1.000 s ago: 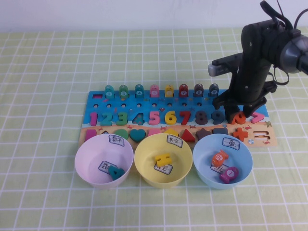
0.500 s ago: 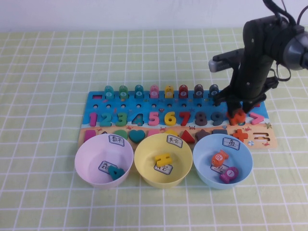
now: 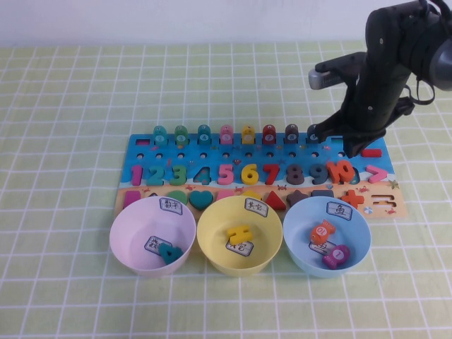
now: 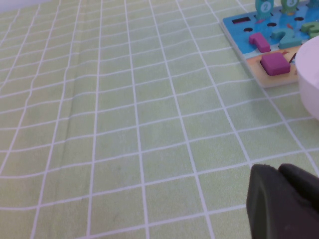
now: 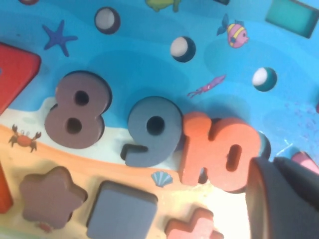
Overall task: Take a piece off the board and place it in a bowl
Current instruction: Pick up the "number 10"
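The orange "10" piece (image 3: 341,171) lies on the board (image 3: 395,206), beside the grey 9. In the right wrist view the piece (image 5: 219,152) sits slightly askew and touches the 9. My right gripper (image 3: 351,145) hangs above the board just behind the piece. Its fingers (image 5: 284,199) look closed together, empty, beside the piece's edge. The pink-lilac bowl (image 3: 126,220) stands in front of the board's left end and holds a teal piece. My left gripper (image 4: 286,204) looks shut and empty, high over the cloth, left of the board (image 4: 239,24) and the bowl (image 4: 311,74).
A yellow bowl (image 3: 212,222) and a light blue bowl (image 3: 296,224) stand in a row to the right of the pink one, each with pieces inside. An orange plus sign (image 3: 353,198) lies near the "10". Fish pieces (image 3: 226,133) line the board's back edge.
My right gripper has risen and drawn back from the "10". The piece stays on the board, shifted slightly left against the 9.
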